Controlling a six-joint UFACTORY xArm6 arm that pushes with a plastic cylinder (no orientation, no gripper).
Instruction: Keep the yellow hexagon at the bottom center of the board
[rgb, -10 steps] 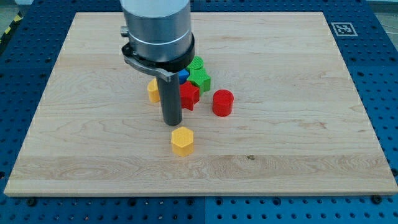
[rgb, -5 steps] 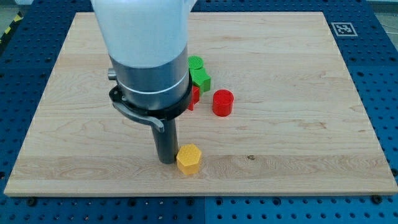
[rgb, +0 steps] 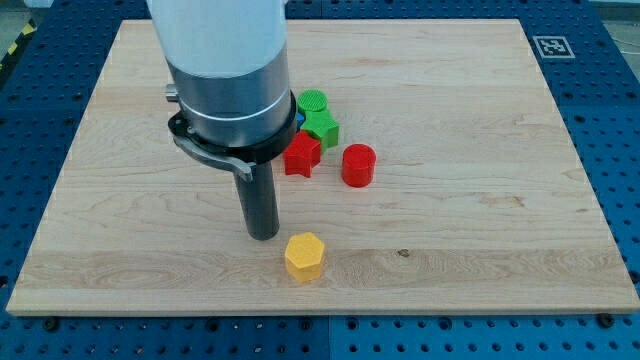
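Observation:
The yellow hexagon (rgb: 304, 256) lies near the board's bottom edge, a little left of centre. My tip (rgb: 263, 234) rests on the board just up and to the left of it, with a small gap between them. The arm's body hides the blocks behind it.
A red star-shaped block (rgb: 302, 155), a red cylinder (rgb: 358, 165), a green cylinder (rgb: 313, 102) and a green block (rgb: 323, 127) cluster at mid-board, right of the arm. A sliver of a blue block (rgb: 297, 124) shows beside the arm. The wooden board (rgb: 480, 230) ends close below the hexagon.
My tip pushed the yellow hexagon down toward the bottom edge, then drew back up and left off it. The hexagon now rests slightly lower. The red star is uncovered again.

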